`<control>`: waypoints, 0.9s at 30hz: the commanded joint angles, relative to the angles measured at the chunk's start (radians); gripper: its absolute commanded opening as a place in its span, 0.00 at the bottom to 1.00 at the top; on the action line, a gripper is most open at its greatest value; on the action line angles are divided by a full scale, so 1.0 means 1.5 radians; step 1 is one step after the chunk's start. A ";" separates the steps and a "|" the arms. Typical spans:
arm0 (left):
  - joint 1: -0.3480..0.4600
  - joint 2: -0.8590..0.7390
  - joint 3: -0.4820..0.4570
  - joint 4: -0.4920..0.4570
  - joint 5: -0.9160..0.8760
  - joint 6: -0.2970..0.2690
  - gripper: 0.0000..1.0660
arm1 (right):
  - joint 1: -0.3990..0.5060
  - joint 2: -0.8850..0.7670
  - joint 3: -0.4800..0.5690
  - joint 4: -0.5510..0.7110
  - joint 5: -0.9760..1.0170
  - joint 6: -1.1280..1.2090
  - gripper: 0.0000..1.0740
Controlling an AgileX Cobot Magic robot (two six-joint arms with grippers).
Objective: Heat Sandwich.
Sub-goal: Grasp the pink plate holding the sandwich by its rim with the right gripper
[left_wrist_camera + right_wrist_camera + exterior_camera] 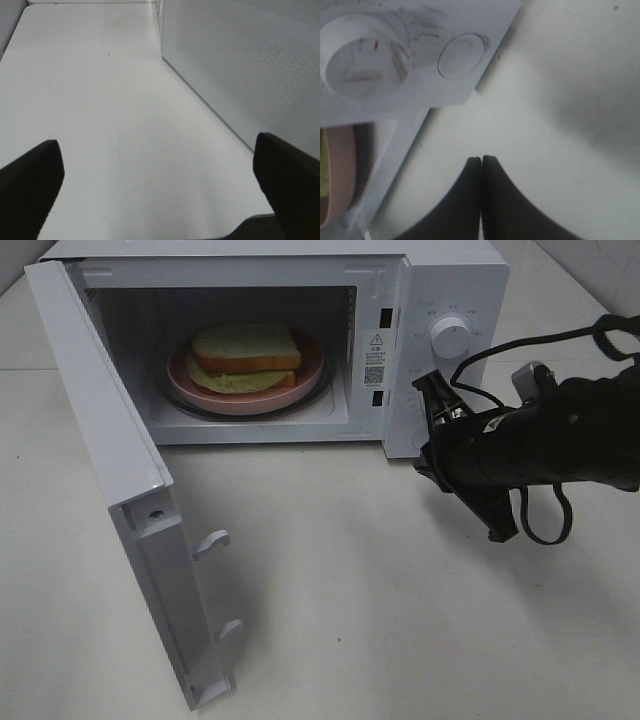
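Inside, square sandwich [245,350], round pink plate [309,379]

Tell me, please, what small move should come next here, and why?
Probably push the open door shut: the sandwich already sits on the pink plate inside the microwave, and the right gripper, closed, hangs near the dial.

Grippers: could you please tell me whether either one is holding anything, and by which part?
Nothing is held. The right gripper is shut on nothing by the microwave; the left gripper is open over the table.
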 commanded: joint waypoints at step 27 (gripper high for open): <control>0.003 -0.011 0.001 -0.005 -0.003 -0.003 0.92 | -0.002 -0.172 -0.107 -0.275 0.599 -0.623 0.10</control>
